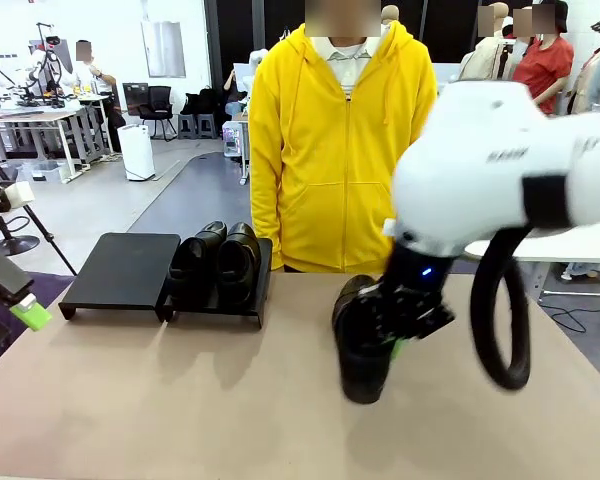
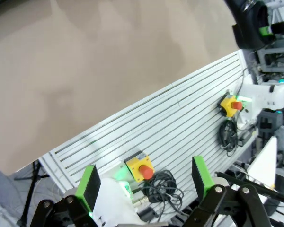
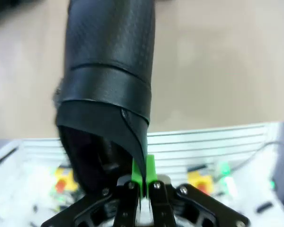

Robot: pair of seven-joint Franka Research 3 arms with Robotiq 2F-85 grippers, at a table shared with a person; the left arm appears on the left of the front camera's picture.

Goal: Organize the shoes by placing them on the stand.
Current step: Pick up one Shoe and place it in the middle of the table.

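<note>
Two black loafers (image 1: 218,262) stand side by side on the right panel of the black stand (image 1: 125,268); its left panel is bare. Right of centre, my right gripper (image 1: 398,340) holds a third loafer (image 1: 363,345) by its heel rim, toe pointing toward the far side, well above the table. In the right wrist view the green pads (image 3: 143,171) pinch the rim of that shoe (image 3: 109,71). Whether another loafer sits behind it I cannot tell. My left gripper (image 1: 10,316) hangs open at the table's left edge, its fingers (image 2: 89,183) wide apart and empty (image 2: 143,180).
A person in a yellow hoodie (image 1: 340,150) stands at the far side, behind the stand and the held shoe. The right arm's black cable loop (image 1: 500,310) hangs beside the gripper. Yellow stop buttons (image 2: 139,168) and cables lie on the slotted rail below the near table edge.
</note>
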